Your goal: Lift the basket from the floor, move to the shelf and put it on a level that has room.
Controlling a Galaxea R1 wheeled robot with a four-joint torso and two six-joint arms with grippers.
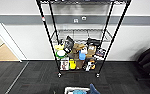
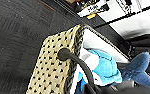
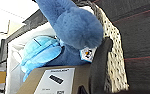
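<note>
Head view: basket (image 1: 76, 90) before shelf (image 1: 81, 40) | both pincers' grip: basket

Soft, even room light is filling everything. The white wall (image 1: 28, 42) is looking bright, the floor (image 1: 41, 77) dark. Everything is looking blurry, and the shelf (image 1: 44, 27) posts are leaning outward.

Bare carpet floor (image 1: 36, 75) before the shelf (image 1: 81, 37); lower tiers crowded; middle level (image 1: 81, 33) free.
</note>
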